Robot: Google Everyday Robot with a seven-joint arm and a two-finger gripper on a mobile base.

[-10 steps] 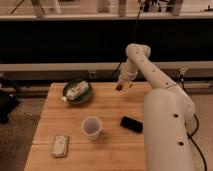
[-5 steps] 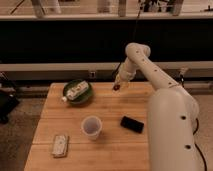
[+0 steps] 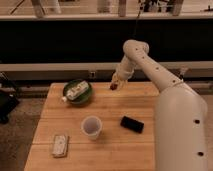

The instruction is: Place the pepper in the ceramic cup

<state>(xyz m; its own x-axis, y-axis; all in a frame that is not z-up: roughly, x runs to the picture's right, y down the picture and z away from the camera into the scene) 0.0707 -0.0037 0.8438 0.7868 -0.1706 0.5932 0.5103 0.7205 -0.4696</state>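
since a second ago the arm has drifted a little to 9 o'clock, carrying the hand above the far edge of the surface. looks like it's clenched on the pepper, a small dark red blob at the tip. ceramic cup sits well apart, around 7 o'clock from the hand, so the carry goes that way.

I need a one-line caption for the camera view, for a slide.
Robot hand holds the pepper above the table's far edge; the ceramic cup waits nearer, in front of a green bowl.
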